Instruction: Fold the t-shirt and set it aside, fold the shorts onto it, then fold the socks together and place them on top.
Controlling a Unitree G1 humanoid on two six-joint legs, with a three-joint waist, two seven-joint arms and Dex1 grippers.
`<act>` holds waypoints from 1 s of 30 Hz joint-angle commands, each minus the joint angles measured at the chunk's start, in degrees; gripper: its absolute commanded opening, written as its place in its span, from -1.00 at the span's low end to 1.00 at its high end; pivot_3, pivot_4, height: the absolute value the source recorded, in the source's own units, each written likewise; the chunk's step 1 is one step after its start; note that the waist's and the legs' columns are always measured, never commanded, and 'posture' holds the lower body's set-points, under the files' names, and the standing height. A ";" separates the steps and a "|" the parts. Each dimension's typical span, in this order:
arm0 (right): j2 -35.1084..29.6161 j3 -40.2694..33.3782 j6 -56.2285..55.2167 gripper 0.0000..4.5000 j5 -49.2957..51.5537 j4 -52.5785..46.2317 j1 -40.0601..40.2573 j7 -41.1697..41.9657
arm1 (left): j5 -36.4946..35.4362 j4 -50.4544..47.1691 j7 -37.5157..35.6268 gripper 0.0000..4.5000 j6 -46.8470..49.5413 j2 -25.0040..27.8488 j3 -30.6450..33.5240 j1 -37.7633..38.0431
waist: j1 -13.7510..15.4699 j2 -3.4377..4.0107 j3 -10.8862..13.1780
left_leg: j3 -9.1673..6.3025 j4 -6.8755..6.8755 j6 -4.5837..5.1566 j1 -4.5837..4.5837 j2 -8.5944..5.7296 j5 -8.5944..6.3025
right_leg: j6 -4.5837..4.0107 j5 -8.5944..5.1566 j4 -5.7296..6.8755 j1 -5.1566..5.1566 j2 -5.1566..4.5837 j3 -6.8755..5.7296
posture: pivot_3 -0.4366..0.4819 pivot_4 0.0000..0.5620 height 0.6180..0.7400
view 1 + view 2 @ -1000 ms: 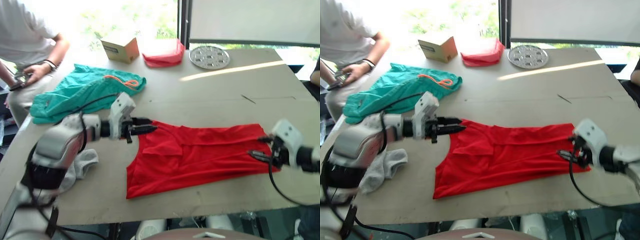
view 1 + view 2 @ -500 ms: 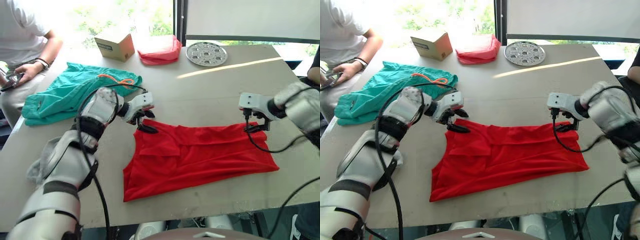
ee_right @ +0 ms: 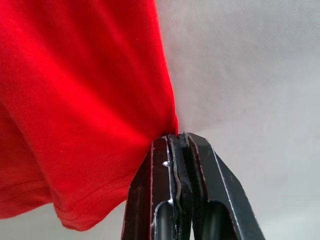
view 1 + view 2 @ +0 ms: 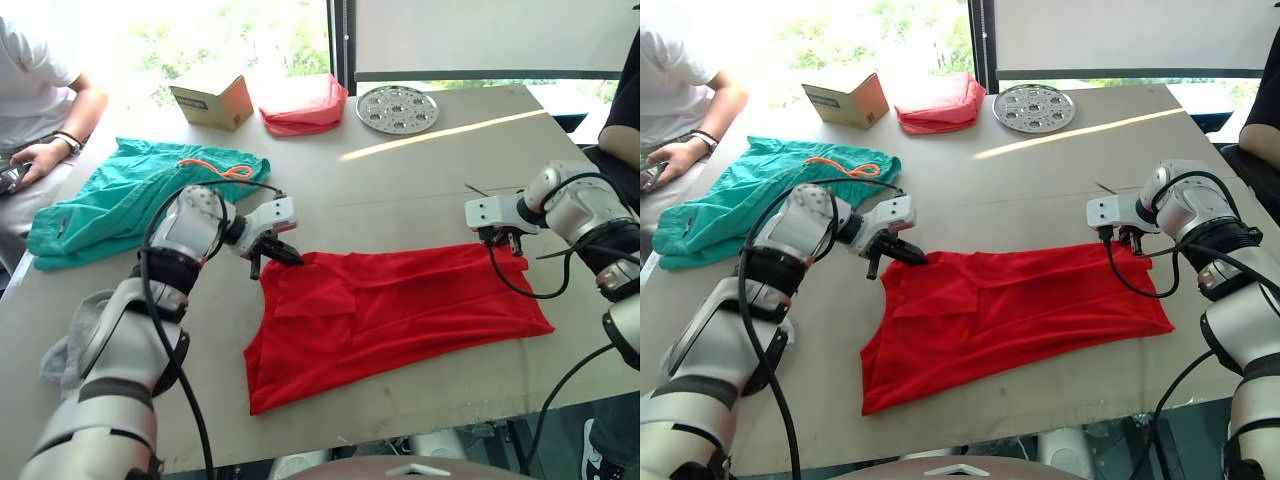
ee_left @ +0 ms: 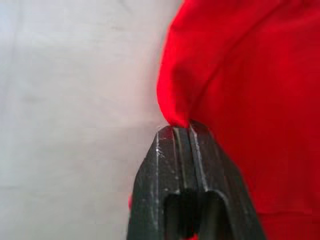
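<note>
- Right now both grippers pinch the t-shirt [image 4: 400, 305], which lies flat beside the teal shorts [image 4: 130, 190].
- Left gripper [image 5: 181, 131] is clamped on its far left corner, right gripper [image 3: 176, 141] on its far right corner.
- Both arms reach inward, wrists low over the shirt.
- Risk: those thin pinches may slip mid-fold, dropping one corner and skewing the crease.

Daylight floods in at 12 o'clock, window [image 4: 240, 30] blown out to white. Sunlit stripe crosses table [image 4: 420, 190] toward 2 o'clock. Head views sharp. Left wrist view somewhat soft, right wrist view fairly sharp.
</note>
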 commanded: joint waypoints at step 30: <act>29.66 -39.41 10.44 0.25 24.72 23.82 -15.57 -28.48 | -44.36 -81.42 46.16 0.41 61.70 -23.12 53.26 54.99 | 0.92 -0.11 0.01 | -2.85 -0.44 -1.24 0.38 -0.69 -0.29 | -0.29 -0.04 -0.04 -0.23 0.44 1.01 | -0.05 -0.47 1.00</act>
